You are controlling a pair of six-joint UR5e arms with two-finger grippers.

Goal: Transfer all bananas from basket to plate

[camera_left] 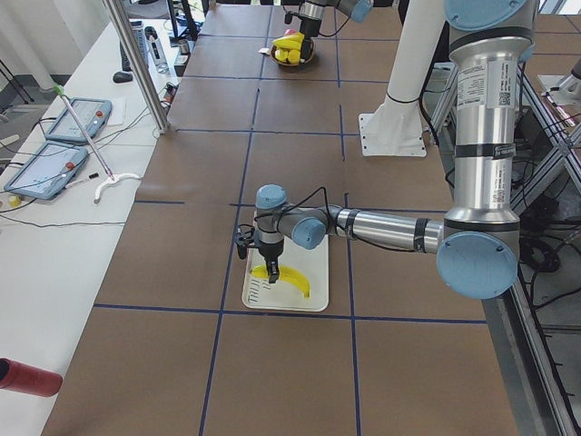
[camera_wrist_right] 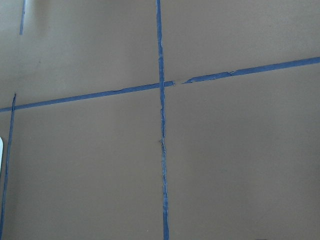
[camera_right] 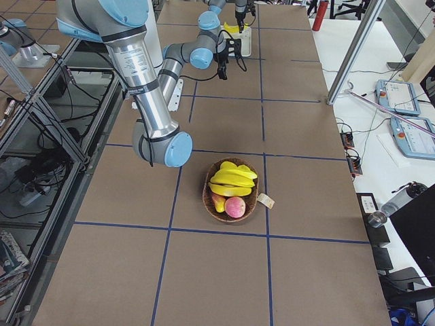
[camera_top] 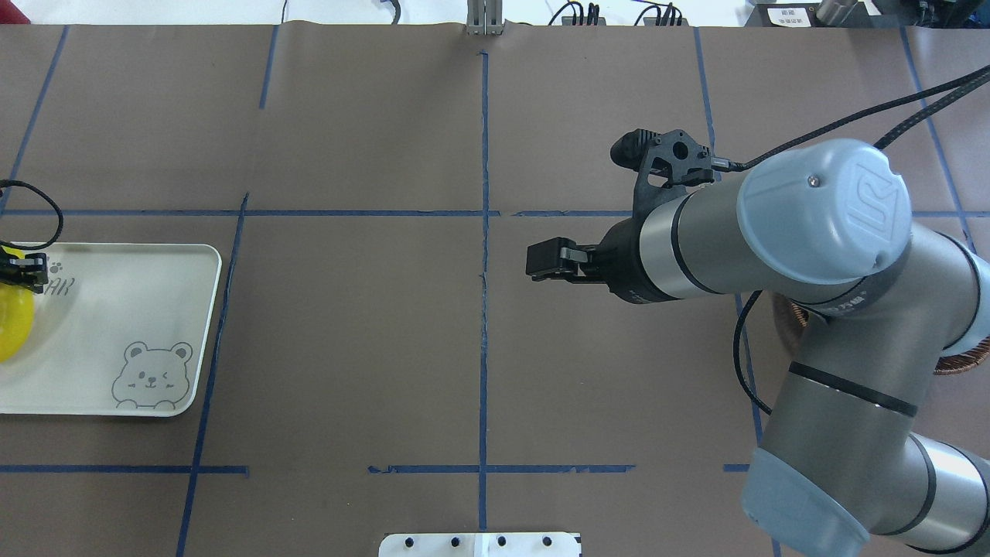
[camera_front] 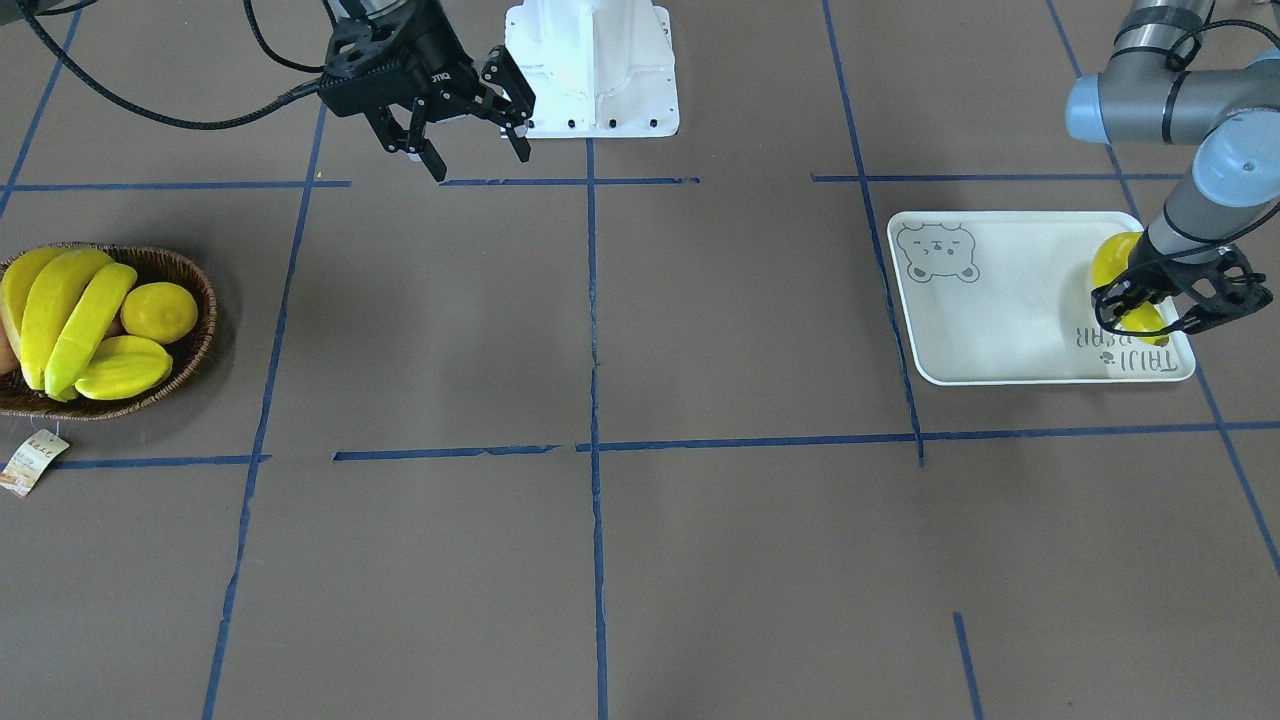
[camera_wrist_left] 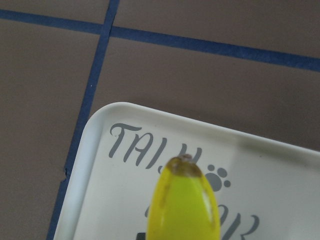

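Note:
One banana [camera_front: 1128, 262] is held just above the off-white bear plate [camera_front: 1000, 300], over its lettering; its dark tip shows in the left wrist view [camera_wrist_left: 185, 200]. My left gripper [camera_front: 1150, 315] still holds the banana, jaws just starting to open. Three more bananas [camera_front: 70, 310] lie in the dark wicker basket [camera_front: 195, 280] at the table's other end. My right gripper [camera_front: 478, 160] is open and empty, hanging above the table near the robot base, far from the basket. The right wrist view shows only bare table.
The basket also holds a lemon [camera_front: 160, 312], a ridged starfruit [camera_front: 125, 368] and a reddish fruit [camera_right: 235, 206]. Its paper tag [camera_front: 35, 462] lies on the table. The white robot base [camera_front: 592, 65] stands at the table's robot side. Blue tape lines cross the brown tabletop.

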